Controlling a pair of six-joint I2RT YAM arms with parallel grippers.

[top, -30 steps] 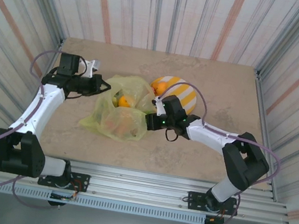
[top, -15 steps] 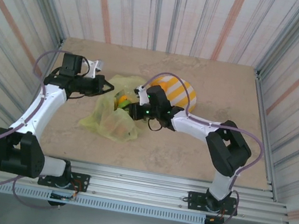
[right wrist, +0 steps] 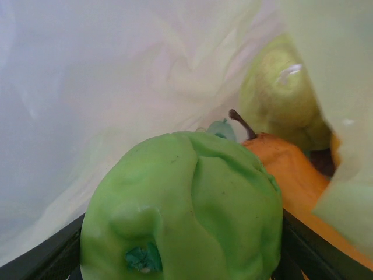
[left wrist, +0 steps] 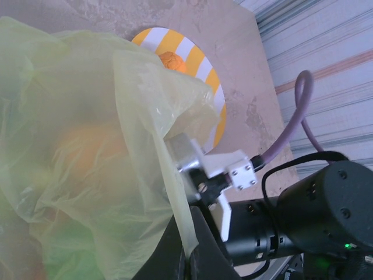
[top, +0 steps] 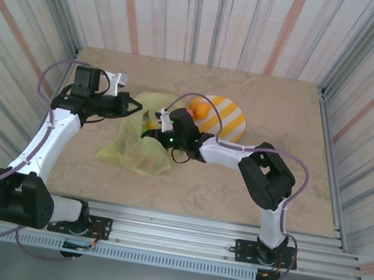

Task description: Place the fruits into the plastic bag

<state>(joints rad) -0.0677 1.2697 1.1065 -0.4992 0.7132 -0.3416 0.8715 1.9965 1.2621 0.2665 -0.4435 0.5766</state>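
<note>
My right gripper [top: 154,126] reaches into the mouth of the translucent yellow-green plastic bag [top: 133,146], shut on a bumpy green fruit [right wrist: 186,204]. Black fingers [right wrist: 41,259] flank the fruit on both sides. Beyond it, inside the bag, lie a yellow-green pear [right wrist: 278,99] and an orange fruit [right wrist: 294,175]. My left gripper [top: 128,106] is shut on the bag's upper rim [left wrist: 175,175] and holds it up; the film is pinched between the jaws of the left gripper [left wrist: 189,256]. One orange fruit [top: 198,107] sits on the striped plate [top: 230,122]. More fruits show as blurs through the film [left wrist: 81,146].
The yellow-and-white striped plate [left wrist: 211,81] lies to the right of the bag, towards the back. The right arm's forearm [top: 225,152] stretches across the table centre. Corrugated walls [top: 216,15] enclose the table on three sides.
The right gripper has travelled left from beside the bag into its mouth, carrying the green fruit. The left gripper has held the rim and barely moved.
</note>
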